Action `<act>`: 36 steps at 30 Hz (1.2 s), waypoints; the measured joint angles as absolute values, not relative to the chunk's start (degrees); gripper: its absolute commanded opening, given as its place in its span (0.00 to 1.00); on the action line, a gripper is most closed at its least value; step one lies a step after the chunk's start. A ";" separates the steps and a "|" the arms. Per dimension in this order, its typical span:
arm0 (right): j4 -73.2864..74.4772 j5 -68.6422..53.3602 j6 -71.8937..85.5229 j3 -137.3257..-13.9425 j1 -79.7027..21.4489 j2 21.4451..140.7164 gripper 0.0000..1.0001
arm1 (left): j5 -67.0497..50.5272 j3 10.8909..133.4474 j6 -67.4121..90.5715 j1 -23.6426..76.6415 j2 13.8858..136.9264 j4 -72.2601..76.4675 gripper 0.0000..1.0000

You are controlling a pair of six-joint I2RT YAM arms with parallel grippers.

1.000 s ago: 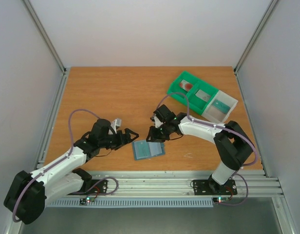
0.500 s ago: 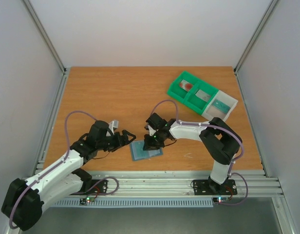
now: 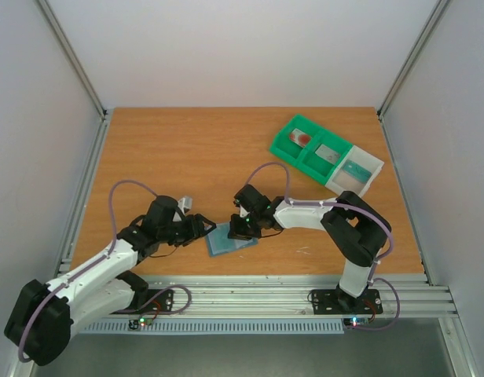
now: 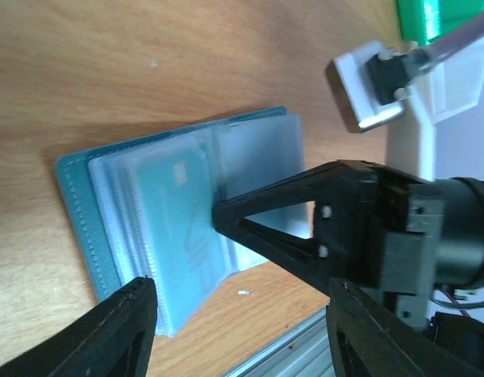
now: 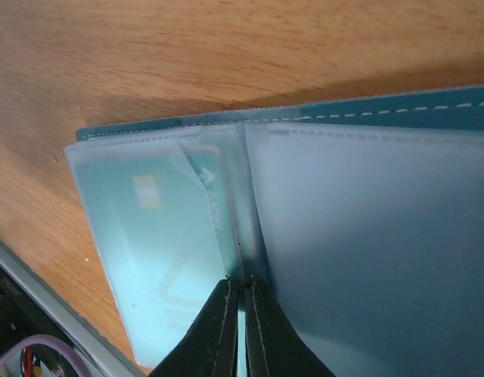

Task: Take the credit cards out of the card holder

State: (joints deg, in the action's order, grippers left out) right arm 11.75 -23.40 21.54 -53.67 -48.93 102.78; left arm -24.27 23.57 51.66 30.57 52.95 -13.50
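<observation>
Right gripper (image 5: 242,310) sits at the bottom centre of its wrist view, jaws closed tight right on the fold where the clear sleeves (image 5: 360,236) meet. Whether a leaf of plastic is nipped between them, I cannot tell. The likely idea is to pin the card holder (image 3: 230,239), lying open low in the middle of the table (image 3: 171,149), so it doesn't slide.

Left gripper (image 4: 240,292) sits at the holder's left side in the top view, jaws apart with nothing between them, framing the lower edge of the sleeve pages. It looks set up to take the teal card (image 4: 175,224) showing through the left-hand sleeve.

In the upper right, the green and white bins (image 3: 287,155) hold a reddish card (image 3: 302,138) and others — probably where this one is headed.
</observation>
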 measured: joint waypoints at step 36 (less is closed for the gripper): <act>-6.90 -29.41 27.00 -45.41 -47.07 103.63 0.01 | -22.98 18.61 55.07 30.55 62.65 -1.61 0.63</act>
State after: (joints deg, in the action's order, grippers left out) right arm -6.90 -29.41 27.00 -45.41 -47.07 103.63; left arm -22.98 18.61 55.07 30.55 62.65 -1.61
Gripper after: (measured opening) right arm 0.014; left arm 0.622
